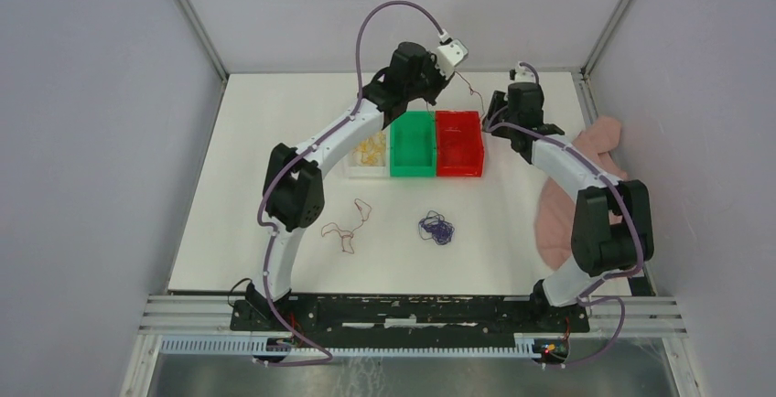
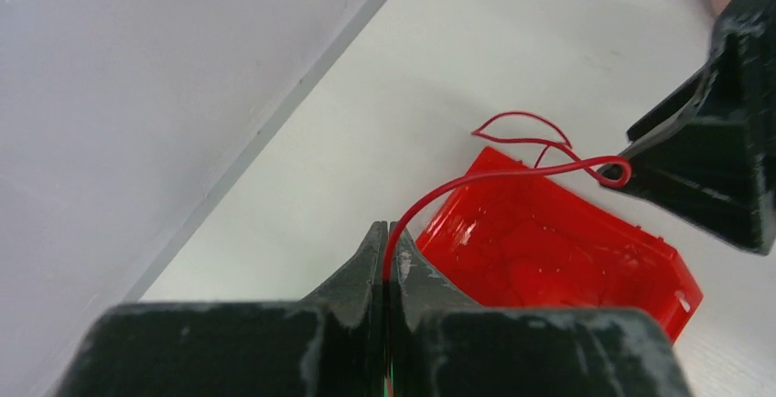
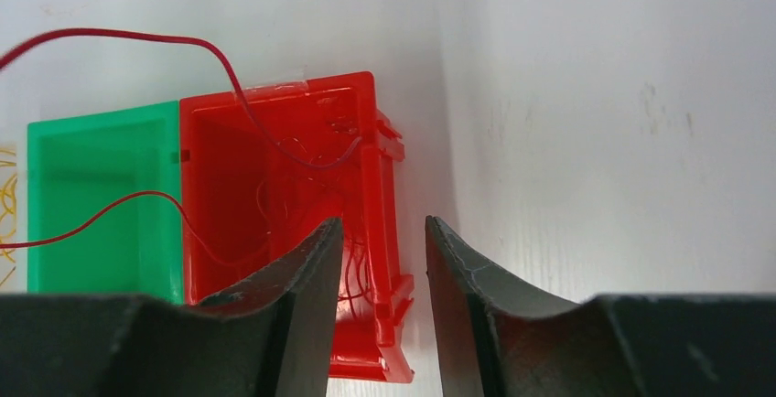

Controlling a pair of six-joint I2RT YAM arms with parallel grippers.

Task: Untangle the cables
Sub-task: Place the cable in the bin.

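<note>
left jaws clenched on the thin red wire (image 2: 458, 185) over the red plastic bin (image 2: 549, 269); right jaws released, empty. best lower slowly so loops land inside.

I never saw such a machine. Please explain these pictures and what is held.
Two robot arms stand at a table. One picture looks down from above; the other two come from a camera on each wrist. On the table: a white bin with a yellow cable, a green bin, a red bin, a purple cable, a reddish cable. A pink cloth lies beside it. The left gripper is shut on a red cable above the red bin. The right gripper is open, gripping nothing.
</note>
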